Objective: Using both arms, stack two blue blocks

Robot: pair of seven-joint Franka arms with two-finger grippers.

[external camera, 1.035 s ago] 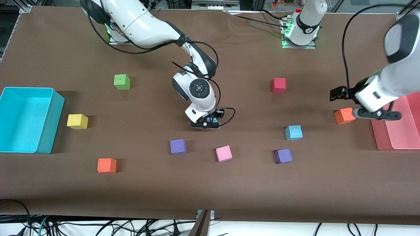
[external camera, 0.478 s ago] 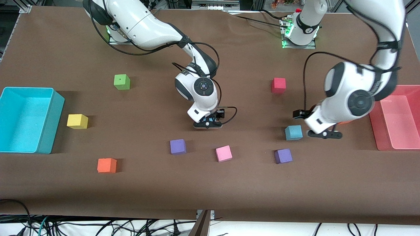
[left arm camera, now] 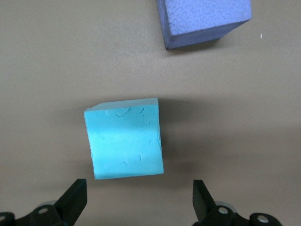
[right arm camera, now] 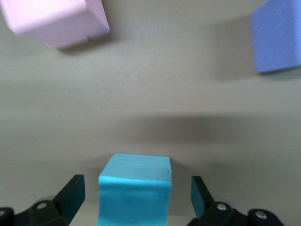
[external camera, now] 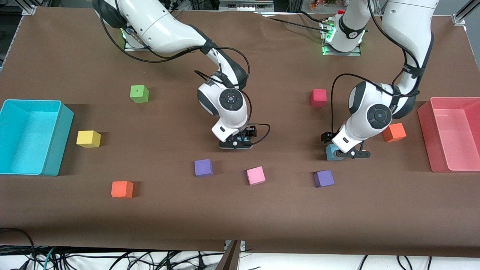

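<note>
One blue block (right arm camera: 135, 190) rests on the table between the spread fingers of my right gripper (right arm camera: 136, 200), with a gap on each side. In the front view that right gripper (external camera: 237, 144) is down at mid-table, farther from the camera than the pink block (external camera: 255, 175). The second blue block (external camera: 330, 153) lies toward the left arm's end. My left gripper (external camera: 347, 153) hovers low beside and partly over it. In the left wrist view this blue block (left arm camera: 124, 141) sits just ahead of the open left gripper (left arm camera: 138, 202), outside its fingertips.
Purple blocks (external camera: 203, 167) (external camera: 323, 178) lie nearer the camera. An orange block (external camera: 393, 132) and a red block (external camera: 318, 97) flank the left arm. A pink bin (external camera: 435, 157) and a cyan bin (external camera: 56, 157) stand at the table's ends. Green (external camera: 139, 93), yellow (external camera: 88, 138) and orange (external camera: 122, 189) blocks lie toward the cyan bin.
The left arm swung from the pink bin across and down to the blue block near the purple one. The right gripper stayed low at mid-table and opened around its blue block.
</note>
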